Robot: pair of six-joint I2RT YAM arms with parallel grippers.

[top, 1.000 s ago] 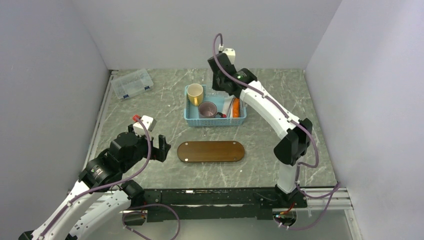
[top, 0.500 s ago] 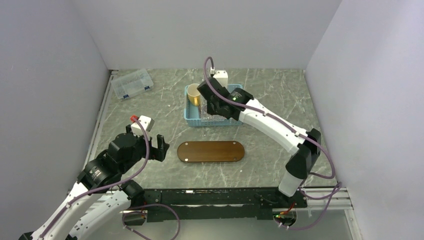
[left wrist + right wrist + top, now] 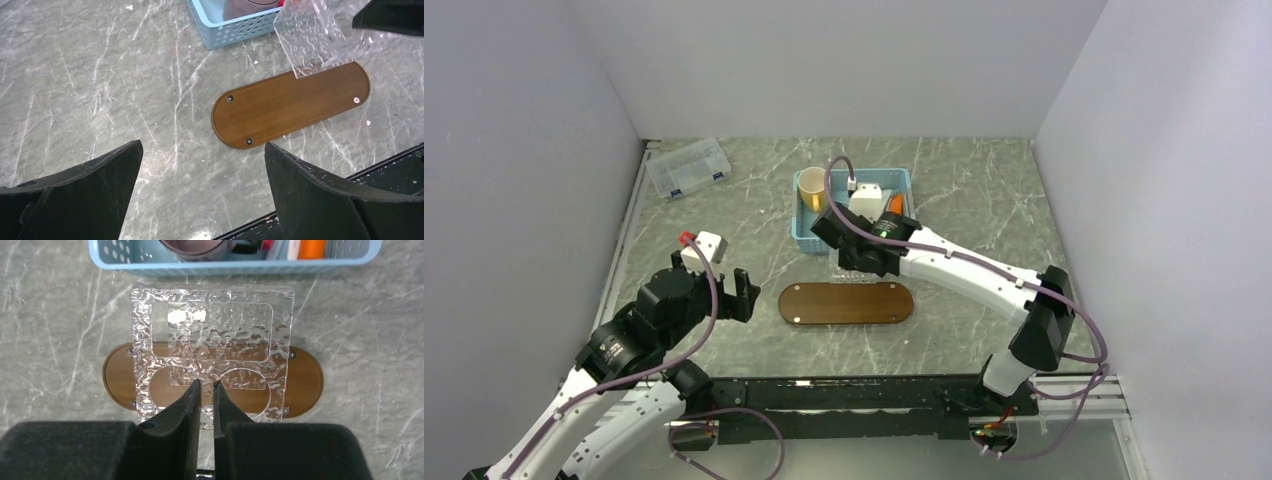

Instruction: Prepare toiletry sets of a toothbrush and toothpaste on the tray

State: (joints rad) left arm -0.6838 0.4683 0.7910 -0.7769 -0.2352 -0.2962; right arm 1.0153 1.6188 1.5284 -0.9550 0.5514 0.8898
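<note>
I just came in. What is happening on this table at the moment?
The right gripper is shut on a clear, bumpy square holder and holds it over the brown tray, just in front of the light-blue basket. The basket holds a yellow cup, a mauve mug and an orange tube. The left gripper hangs open to the left of the tray, holding nothing.

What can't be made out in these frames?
- Toothbrush: in the top view the right arm covers much of the basket; both wrist views crop it at the top edge.
- Exactly how high the holder is above the tray: no side view.
- Box contents: top view, too small.
</note>
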